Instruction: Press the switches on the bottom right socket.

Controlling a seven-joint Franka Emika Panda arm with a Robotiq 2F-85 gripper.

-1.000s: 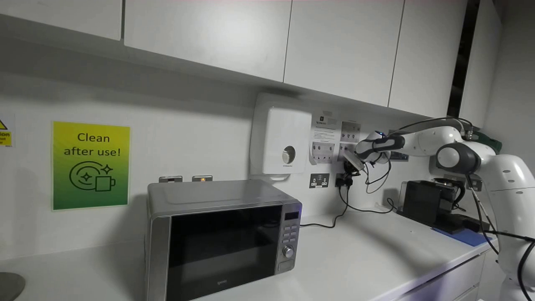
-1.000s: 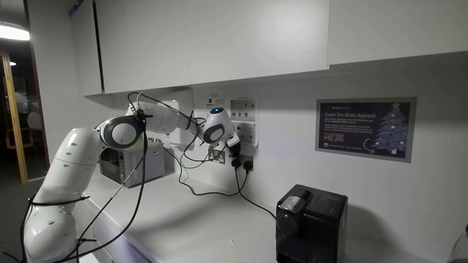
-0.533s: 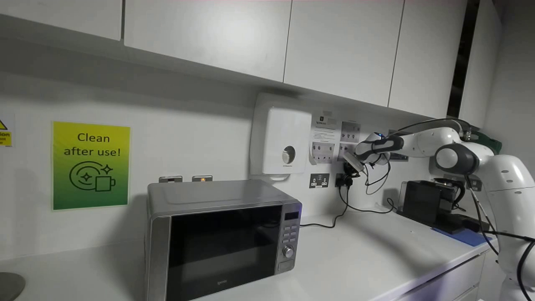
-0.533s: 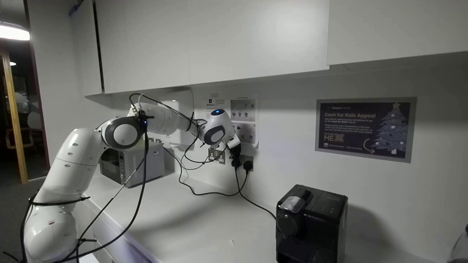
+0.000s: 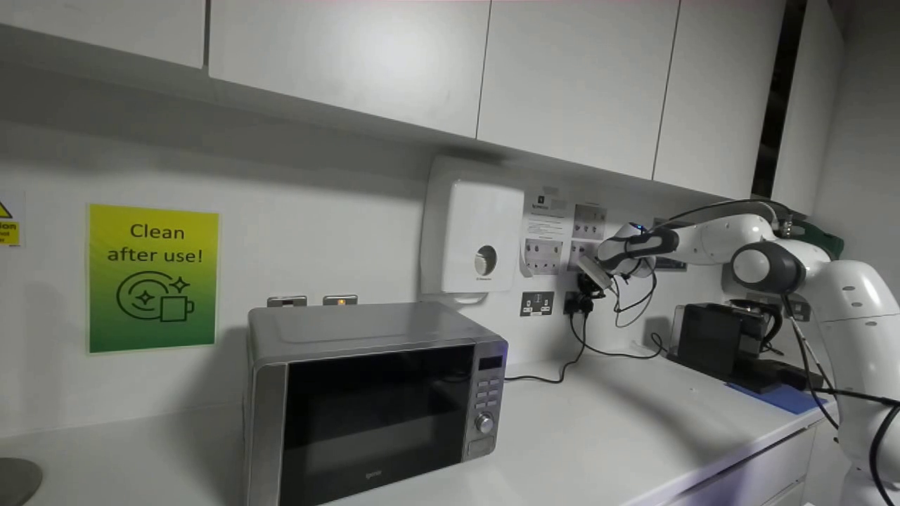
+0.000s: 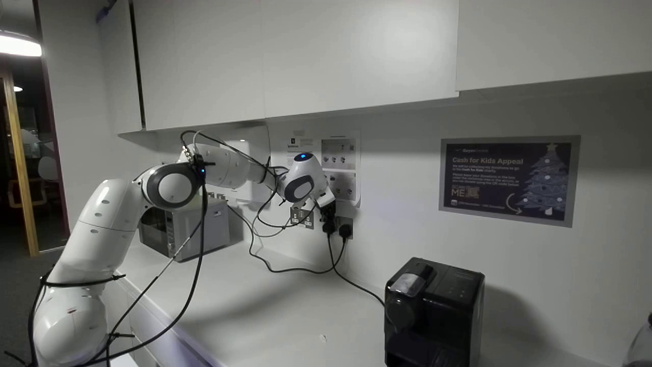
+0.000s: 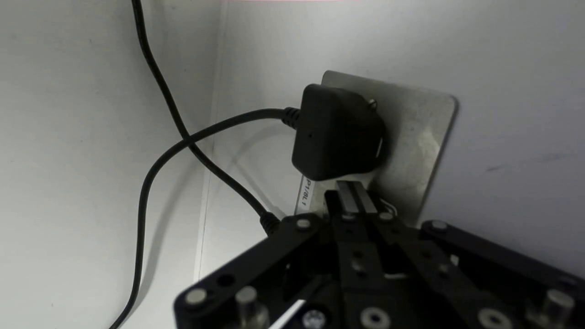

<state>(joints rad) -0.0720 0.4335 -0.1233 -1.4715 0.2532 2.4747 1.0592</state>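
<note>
Over the counter (image 6: 285,306), I hold the arm (image 6: 173,186) stretched out so the gripper (image 7: 354,195) points at the bottom right socket (image 7: 425,119), above the back edge. The jaws are together on nothing, presumably as a narrow tip fitting close by one plug (image 7: 333,132); the switches I cannot make out.

Arm (image 6: 97,255): glossy white, rounded segments, small grey screw caps (image 6: 93,231). Farther back from the hand (image 7: 356,197), a white disc (image 6: 174,188) sits inside a dark grey ring (image 6: 152,189). Blue light (image 6: 303,156) on white housing (image 6: 309,171) above the hand. Black cables (image 6: 202,232), black straps (image 6: 81,283). Hand itself: black links (image 7: 249,262), silvery screws (image 7: 196,296), grey-faced fingertips (image 7: 347,198).
</note>
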